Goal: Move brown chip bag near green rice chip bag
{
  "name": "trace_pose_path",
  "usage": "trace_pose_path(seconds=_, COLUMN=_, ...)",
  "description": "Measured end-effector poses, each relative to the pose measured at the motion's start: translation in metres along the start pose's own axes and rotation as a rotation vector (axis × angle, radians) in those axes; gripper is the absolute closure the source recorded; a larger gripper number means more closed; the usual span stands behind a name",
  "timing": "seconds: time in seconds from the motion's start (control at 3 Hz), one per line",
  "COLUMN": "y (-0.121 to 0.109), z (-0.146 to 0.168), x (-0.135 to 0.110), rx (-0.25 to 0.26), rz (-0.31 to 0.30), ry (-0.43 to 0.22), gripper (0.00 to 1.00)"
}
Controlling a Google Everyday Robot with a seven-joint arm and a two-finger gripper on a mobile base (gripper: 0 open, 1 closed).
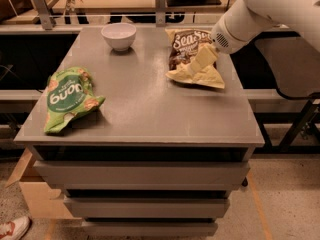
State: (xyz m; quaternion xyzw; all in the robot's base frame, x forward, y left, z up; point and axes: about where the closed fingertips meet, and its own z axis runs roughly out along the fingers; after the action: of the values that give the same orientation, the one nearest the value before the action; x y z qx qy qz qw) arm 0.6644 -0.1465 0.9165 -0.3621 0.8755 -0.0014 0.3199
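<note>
- You get dim, warm light from above; the grey surface [150,109] shows a soft sheen without hard glare.
- The green rice chip bag [67,96] casts a short, soft shadow.
- The end effector [199,66], on the brown chip bag [187,46], reads pale and bright.

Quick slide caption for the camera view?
Gripper at the brown chip bag, far right; green rice chip bag lies front left.

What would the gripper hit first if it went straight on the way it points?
Probably the brown chip bag: the gripper angles down and left directly over it, though whether they touch is unclear.
</note>
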Motion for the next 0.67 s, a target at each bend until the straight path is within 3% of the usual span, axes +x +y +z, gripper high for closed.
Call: trace_pose_path(seconds=0.67, y=-0.016, z=0.039, x=0.011, rx=-0.005, rz=0.147, ry=0.050, gripper=0.00)
